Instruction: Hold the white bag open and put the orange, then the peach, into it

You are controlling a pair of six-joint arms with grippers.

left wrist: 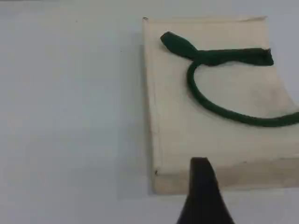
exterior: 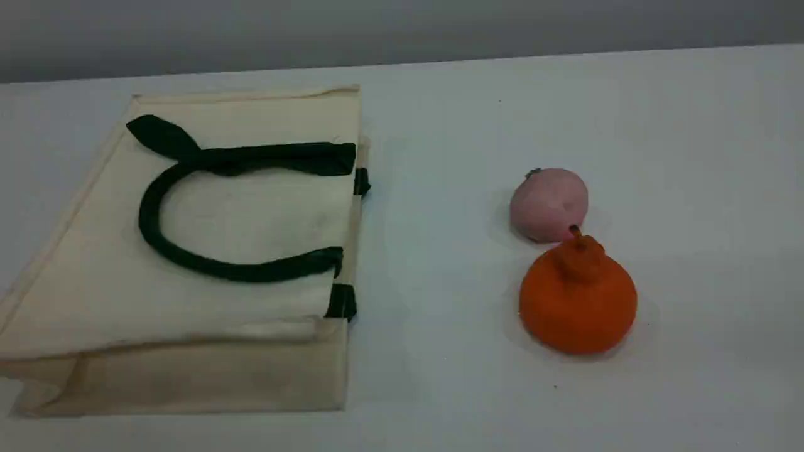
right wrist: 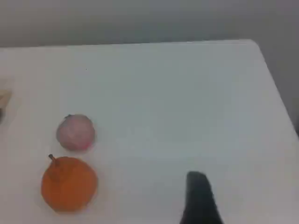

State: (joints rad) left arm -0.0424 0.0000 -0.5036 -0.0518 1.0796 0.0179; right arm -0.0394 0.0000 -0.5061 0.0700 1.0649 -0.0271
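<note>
The white bag (exterior: 207,251) is lying flat on the left half of the worktop (exterior: 440,351), its sides collapsed and its mouth, the rim with the green tabs, pressed closed and facing right toward the fruit. That direction suits the job, since anything carried across from the right is arriving at the opening. One dark green handle (exterior: 220,270) is resting in a loop on the upper panel, offering an easy thing to lift the rim by. The orange (exterior: 578,301) is sitting on the right half, stem end up, with the peach (exterior: 548,204) just behind it. Whether the two are touching is not clear. Both are lying well apart from the bag. The left claw (left wrist: 202,186) is hanging over the bag's near edge, away from the mouth, carrying nothing. The right claw (right wrist: 200,196) is hovering over bare worktop to the right of the fruit. Only one fingertip is showing, so I cannot tell whether it is open or closed. Nothing is being gripped yet, so opening the bag looks to be coming first.
</note>
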